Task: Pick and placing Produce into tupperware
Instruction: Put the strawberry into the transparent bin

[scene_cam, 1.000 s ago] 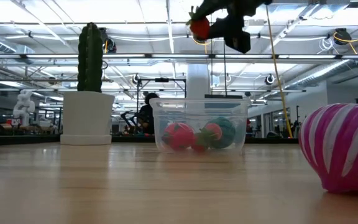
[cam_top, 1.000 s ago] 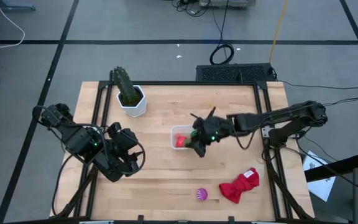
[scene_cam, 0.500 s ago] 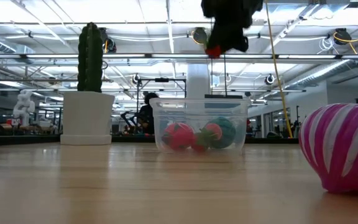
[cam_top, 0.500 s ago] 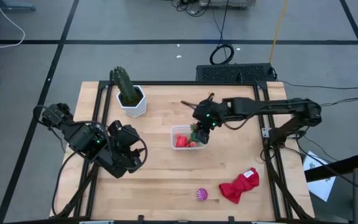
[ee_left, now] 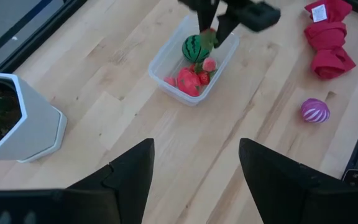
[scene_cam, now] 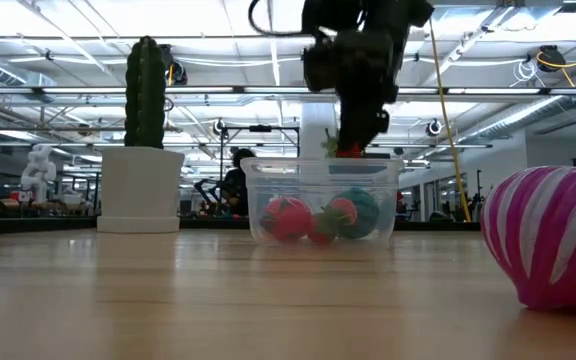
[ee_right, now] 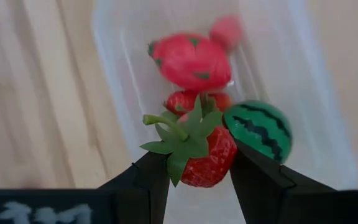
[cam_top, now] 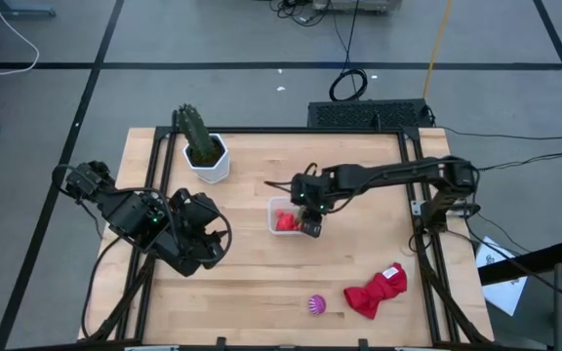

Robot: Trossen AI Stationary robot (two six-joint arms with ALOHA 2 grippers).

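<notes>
Right pincer: the right pincer (ee_right: 194, 163) hangs just over the tupperware (cam_top: 283, 215), pointing down, clamped on a red strawberry (ee_right: 207, 154) with green leaves.
Strawberry: held between the two fingers (ee_right: 143, 180), right above the tub's opening; in the low view it sits at rim height (scene_cam: 349, 150).
Tupperware: clear tub near the middle of the table (cam_top: 252, 263), upright.
Tub contents: a green striped ball (ee_right: 258, 129), a large red pepper-like piece (ee_right: 190, 61), another strawberry (ee_right: 185, 101) and a pink bit (ee_right: 225, 29).
Purple striped piece: lies alone on the table near the front edge (cam_top: 317, 305), well apart from the tub.
Red cloth (cam_top: 378, 290): crumpled just beside the purple striped piece.
Cactus: in its white pot (cam_top: 206, 156) near the table's far left corner.
Left pincer: the left pincer (ee_left: 194, 165) waits at the left edge of the table, fingers spread apart, holding nothing.
</notes>
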